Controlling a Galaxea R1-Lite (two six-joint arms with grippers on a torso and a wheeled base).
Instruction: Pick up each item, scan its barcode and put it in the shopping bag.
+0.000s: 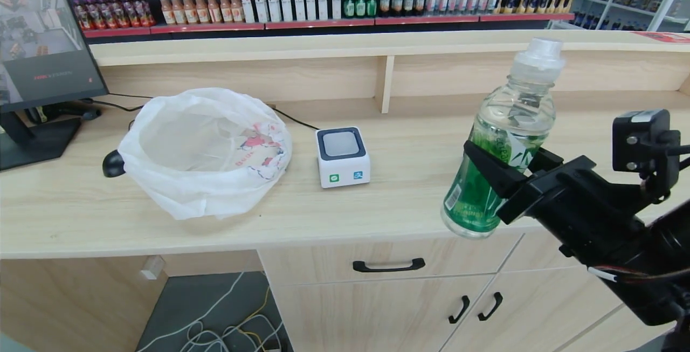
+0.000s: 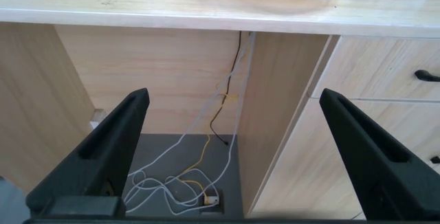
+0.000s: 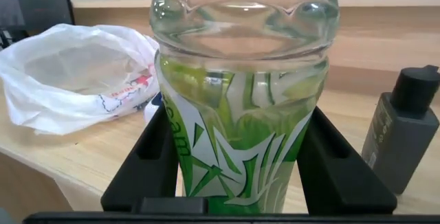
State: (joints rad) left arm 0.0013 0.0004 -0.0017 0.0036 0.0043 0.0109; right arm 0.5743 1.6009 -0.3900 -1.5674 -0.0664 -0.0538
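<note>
right tool (image 1: 509, 167) gripping bottle (image 1: 513, 117), shopping bag (image 1: 205, 152) beside scanner (image 1: 343, 157)

A shop's checkout counter (image 1: 388, 206) of pale wood carries a white barcode scanner (image 1: 343, 157), an open plastic shopping bag (image 1: 205, 150) and, at its left end, a monitor (image 1: 46, 39). Behind it, red-edged shelves (image 1: 323, 24) hold rows of bottled drinks (image 1: 285, 6).
</note>
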